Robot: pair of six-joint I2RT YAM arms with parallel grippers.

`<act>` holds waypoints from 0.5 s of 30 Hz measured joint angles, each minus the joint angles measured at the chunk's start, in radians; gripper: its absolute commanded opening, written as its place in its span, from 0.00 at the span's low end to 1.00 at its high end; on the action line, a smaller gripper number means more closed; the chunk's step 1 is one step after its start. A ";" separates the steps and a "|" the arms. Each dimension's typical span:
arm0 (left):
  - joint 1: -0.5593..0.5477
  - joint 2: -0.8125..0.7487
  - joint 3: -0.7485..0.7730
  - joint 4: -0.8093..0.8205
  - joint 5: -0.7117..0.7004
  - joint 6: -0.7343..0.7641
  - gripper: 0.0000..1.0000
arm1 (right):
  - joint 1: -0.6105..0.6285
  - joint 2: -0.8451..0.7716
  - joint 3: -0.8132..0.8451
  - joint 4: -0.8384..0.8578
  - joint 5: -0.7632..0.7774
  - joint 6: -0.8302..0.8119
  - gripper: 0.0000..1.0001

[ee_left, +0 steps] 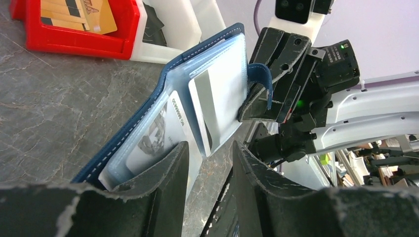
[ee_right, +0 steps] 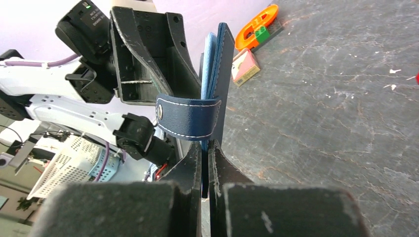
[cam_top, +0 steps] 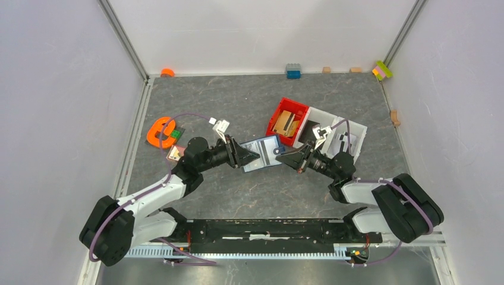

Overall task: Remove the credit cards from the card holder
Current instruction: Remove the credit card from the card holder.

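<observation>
Right tool (ee_right: 205,148) pinched almost closed on the card holder's (ee_right: 218,74) edge, under its snap tab (ee_right: 190,118). Tabletop (cam_top: 238,196): open room toward the front edge; the red tray (cam_top: 276,116) crowds the far-right side. Card holder held up, spread open, above mid-tabletop. Left tool (ee_left: 207,148) part open at its pockets, gripping nothing. Credit cards (ee_left: 200,108) still pocketed, so this is the extraction step, I judge. Next: close on one card's edge, draw leftward.
</observation>
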 measured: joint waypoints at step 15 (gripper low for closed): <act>0.000 0.082 0.011 0.103 0.082 -0.018 0.53 | 0.009 0.091 0.001 0.142 -0.048 0.169 0.00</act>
